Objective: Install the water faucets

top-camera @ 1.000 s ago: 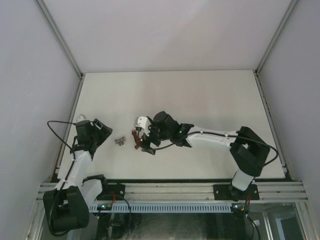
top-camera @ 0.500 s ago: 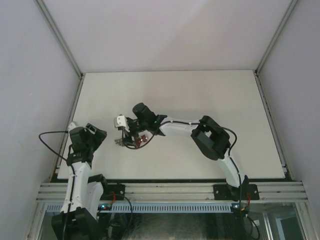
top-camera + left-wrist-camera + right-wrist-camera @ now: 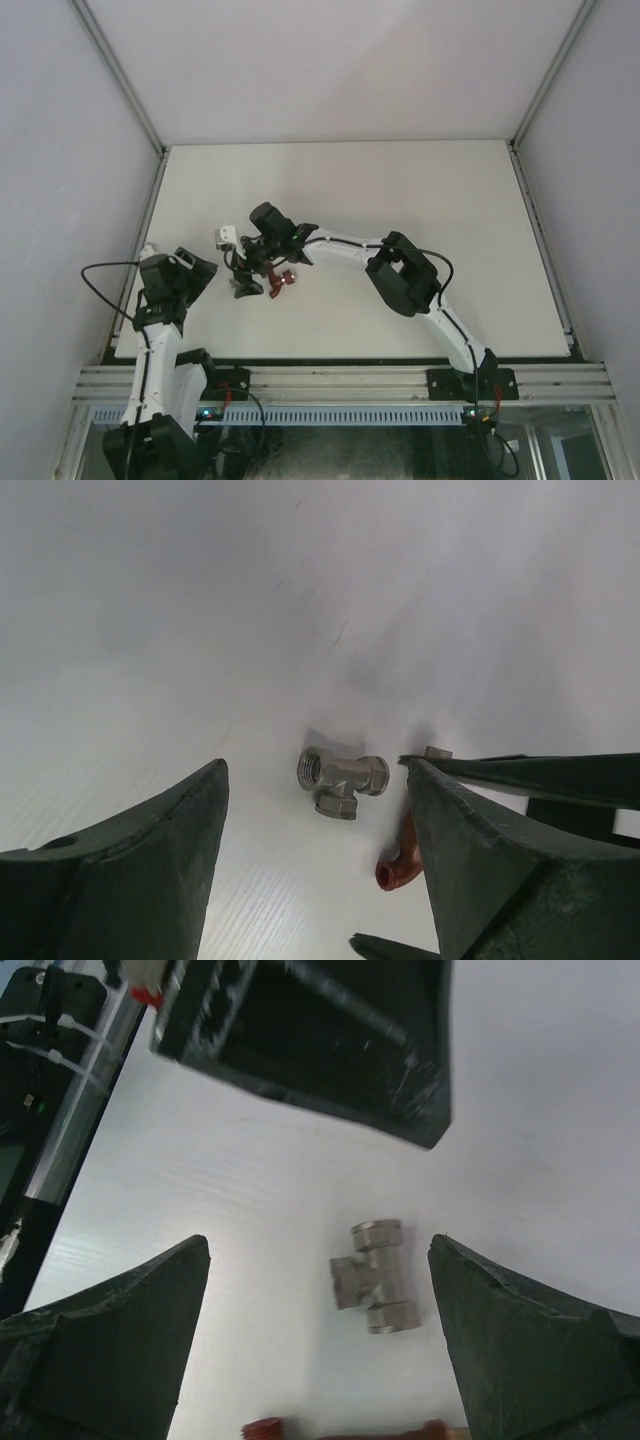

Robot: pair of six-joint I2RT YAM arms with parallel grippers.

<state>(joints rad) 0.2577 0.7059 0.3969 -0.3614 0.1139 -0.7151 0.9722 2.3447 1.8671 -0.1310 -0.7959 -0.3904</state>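
A small grey-silver T-shaped fitting (image 3: 342, 778) (image 3: 375, 1275) lies on the white table. A dark red-brown tap body (image 3: 283, 280) (image 3: 400, 860) (image 3: 264, 1428) lies just beside it. My right gripper (image 3: 247, 280) (image 3: 320, 1245) hangs open over the fitting, which sits between its fingers untouched. My left gripper (image 3: 200, 268) (image 3: 315, 770) is open too, facing the fitting from the left, a short way off. The top view hides the fitting under the right gripper.
The right arm (image 3: 350, 248) stretches across the table to the left. The table's left edge rail (image 3: 140, 250) runs close behind the left arm. The left gripper's black body (image 3: 330, 1040) fills the top of the right wrist view.
The right gripper has swung left, past the red-brown tap, to hang over the grey fitting. The left arm has drawn back a little toward the near left.
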